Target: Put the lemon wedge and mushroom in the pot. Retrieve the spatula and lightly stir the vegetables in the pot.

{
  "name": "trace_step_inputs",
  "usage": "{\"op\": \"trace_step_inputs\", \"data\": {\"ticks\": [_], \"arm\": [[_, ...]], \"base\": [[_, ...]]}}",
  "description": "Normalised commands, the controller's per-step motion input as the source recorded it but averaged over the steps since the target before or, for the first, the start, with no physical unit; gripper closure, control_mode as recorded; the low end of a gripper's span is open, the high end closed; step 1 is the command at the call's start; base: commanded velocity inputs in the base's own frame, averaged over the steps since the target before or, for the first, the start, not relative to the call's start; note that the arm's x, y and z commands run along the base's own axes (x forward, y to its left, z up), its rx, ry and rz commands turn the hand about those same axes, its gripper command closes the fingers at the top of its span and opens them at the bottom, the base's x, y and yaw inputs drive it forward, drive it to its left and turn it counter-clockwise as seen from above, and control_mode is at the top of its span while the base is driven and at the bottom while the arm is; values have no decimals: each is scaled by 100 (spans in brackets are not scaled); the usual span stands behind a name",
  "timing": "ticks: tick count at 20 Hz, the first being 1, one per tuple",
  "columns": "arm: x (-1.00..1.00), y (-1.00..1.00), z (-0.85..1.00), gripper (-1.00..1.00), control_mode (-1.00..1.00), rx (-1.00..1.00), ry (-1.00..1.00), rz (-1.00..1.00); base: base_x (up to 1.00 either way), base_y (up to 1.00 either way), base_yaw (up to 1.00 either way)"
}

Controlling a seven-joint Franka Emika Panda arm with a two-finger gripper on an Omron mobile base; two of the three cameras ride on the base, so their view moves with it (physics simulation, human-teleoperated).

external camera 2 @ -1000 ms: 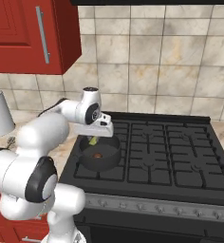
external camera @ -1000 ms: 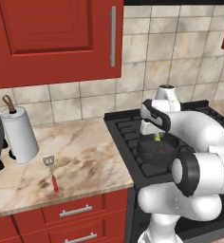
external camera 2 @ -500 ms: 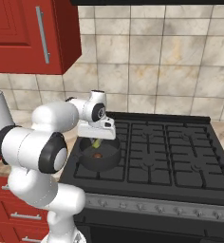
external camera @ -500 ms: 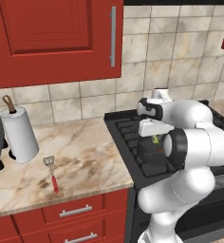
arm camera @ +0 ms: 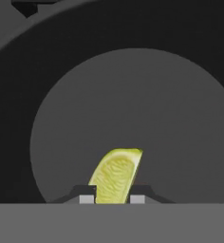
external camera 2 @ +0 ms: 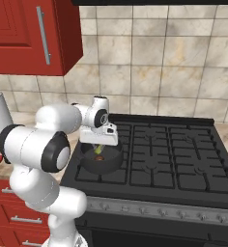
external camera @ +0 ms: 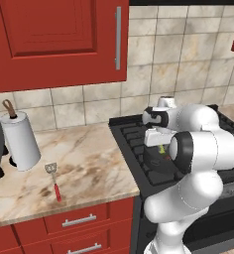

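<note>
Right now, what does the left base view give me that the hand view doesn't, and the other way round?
Left base view: the spatula lying on the counter left of the stove, near a paper towel roll. Hand view: the gripper shut on the lemon wedge, over the bare floor of the pot. Both: the lemon wedge and the pot.

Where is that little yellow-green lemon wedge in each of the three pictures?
Left base view: lemon wedge right of centre, under the white hand, above the pot.
Right base view: the wedge left of centre, over the pot, with the mushroom beneath it.
Hand view: the wedge bottom centre, pinched between the fingers.
Shared landmark: the pot.
</note>
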Motion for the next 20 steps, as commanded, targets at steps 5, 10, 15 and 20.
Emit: {"op": "trace_step_inputs", "data": {"ticks": [5,10,15,20], "arm": [[15,0,-4,100,-100,0,0,0],[4,0,-7,100,-100,0,1,0],[5,0,-24,100,-100,0,2,0],[0,0,-12,100,-100,0,1,0]], "base": [[0,0,0],[0,0,0],[0,0,0],[0,0,0]]}}
